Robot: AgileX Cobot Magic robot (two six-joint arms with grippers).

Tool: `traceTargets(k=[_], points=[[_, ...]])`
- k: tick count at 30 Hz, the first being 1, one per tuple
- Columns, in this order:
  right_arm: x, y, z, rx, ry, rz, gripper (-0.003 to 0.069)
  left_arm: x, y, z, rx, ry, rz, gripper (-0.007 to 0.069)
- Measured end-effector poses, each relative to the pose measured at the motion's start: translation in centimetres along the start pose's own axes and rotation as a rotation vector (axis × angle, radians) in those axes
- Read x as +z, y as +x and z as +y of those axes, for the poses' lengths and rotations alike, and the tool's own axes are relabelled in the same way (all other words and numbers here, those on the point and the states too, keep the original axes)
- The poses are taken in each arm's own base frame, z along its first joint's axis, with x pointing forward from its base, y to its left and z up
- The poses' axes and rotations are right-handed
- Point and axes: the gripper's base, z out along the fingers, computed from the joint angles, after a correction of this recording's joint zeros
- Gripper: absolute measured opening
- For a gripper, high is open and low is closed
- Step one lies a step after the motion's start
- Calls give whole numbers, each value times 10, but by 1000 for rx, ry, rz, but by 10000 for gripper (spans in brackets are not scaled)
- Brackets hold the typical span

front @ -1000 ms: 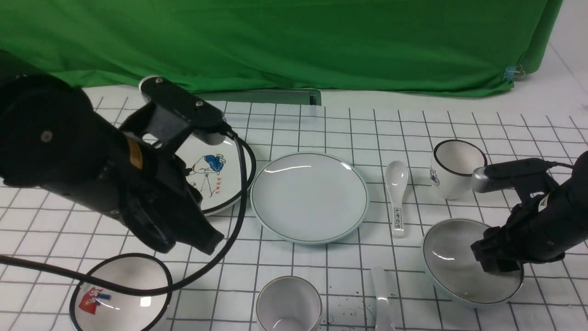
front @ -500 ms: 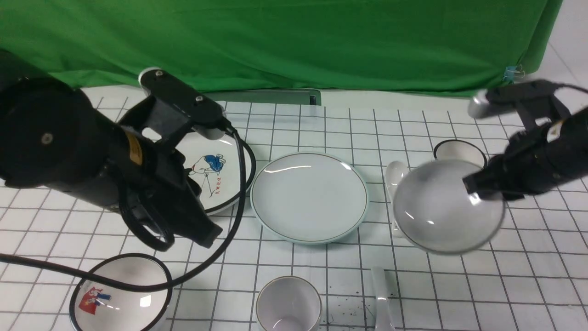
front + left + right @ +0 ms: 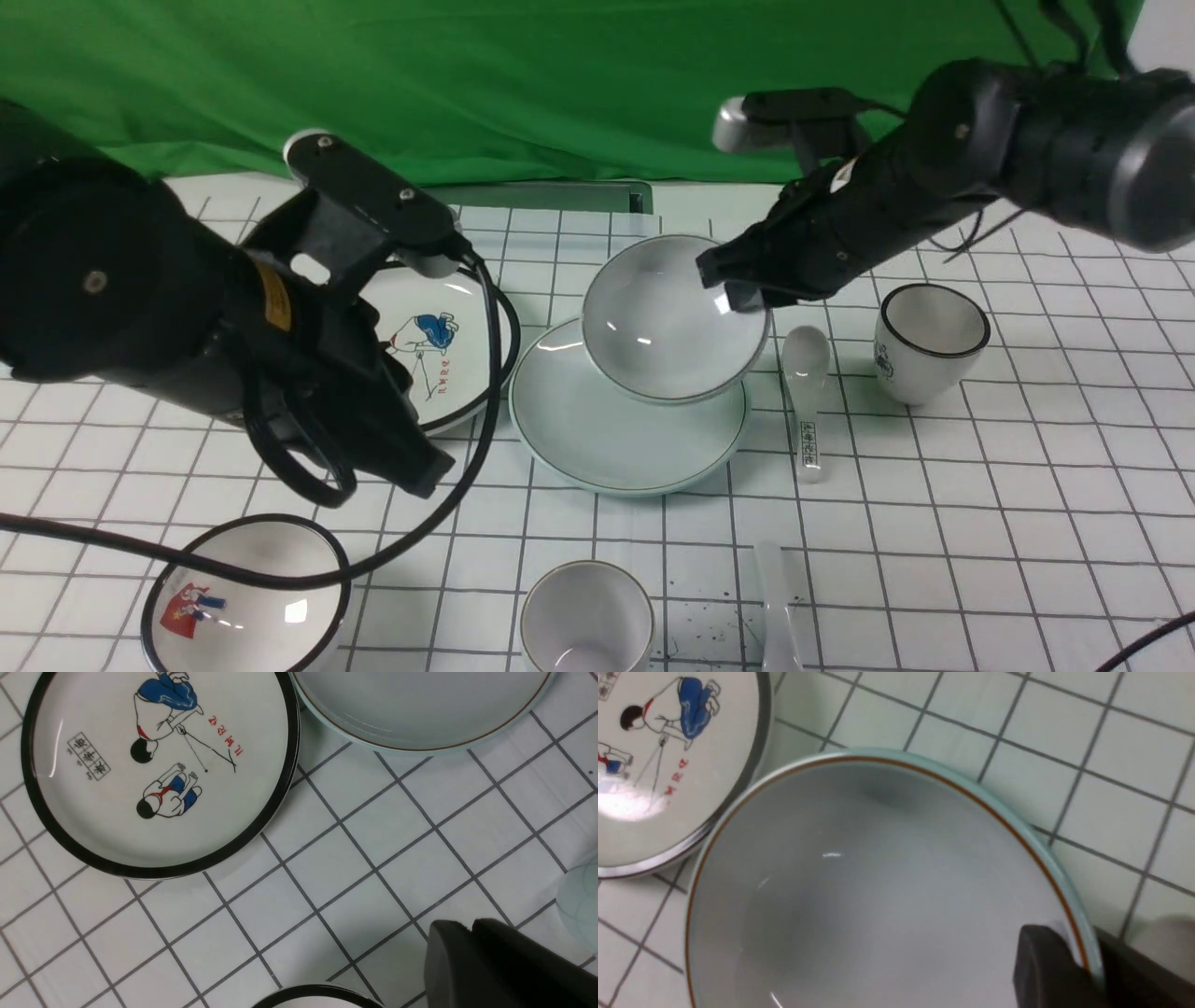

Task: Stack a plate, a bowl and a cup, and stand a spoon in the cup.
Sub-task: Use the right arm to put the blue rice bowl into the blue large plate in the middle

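My right gripper (image 3: 738, 287) is shut on the rim of the plain pale bowl (image 3: 658, 322) and holds it tilted in the air over the far right part of the plain plate (image 3: 597, 448). In the right wrist view one finger sits inside the bowl (image 3: 878, 882) and one outside, at my right gripper (image 3: 1087, 963). The plain cup (image 3: 586, 616) stands at the near edge. The plain spoon (image 3: 777, 597) lies to its right. My left gripper (image 3: 425, 476) hangs shut and empty over the table left of the plate; its tips (image 3: 467, 927) touch each other.
A black-rimmed cartoon plate (image 3: 439, 359) lies left of the plain plate, partly under my left arm. A black-rimmed bowl (image 3: 243, 597) sits near left. A black-rimmed cup (image 3: 929, 341) and a printed spoon (image 3: 808, 392) lie to the right. A green backdrop closes the far side.
My right gripper shut on the bowl at the near right, lifted it and carried it left and away to above the plate. The left arm has barely shifted.
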Motion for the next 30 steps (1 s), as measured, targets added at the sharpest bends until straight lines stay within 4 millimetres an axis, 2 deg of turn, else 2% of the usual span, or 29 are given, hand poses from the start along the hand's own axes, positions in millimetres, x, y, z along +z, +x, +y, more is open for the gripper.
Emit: traceTargets(k=[1,3,8,16,20,24,29,30], points=[[14,0,0,3,-5,17,76,0,0,0,0,0,0,-9],[28,2,-1,12,-7,39,76,0,0,0,0,0,0,-9],[46,11,-4,28,-7,83,88,0,0,0,0,-1,-5,-9],[47,8,3,28,-16,64,140,0,-1,0,-3,1,-16,-9],[49,8,14,8,-28,63,250,0,-2,0,-5,3,-17,-9],[49,9,16,-16,-29,68,317,0,-2,0,-23,3,-17,-9],[38,9,13,-66,-25,120,328,0,-2,0,-37,4,-18,12],[22,6,9,-108,-6,143,330,1,-2,-1,-52,17,-16,43]])
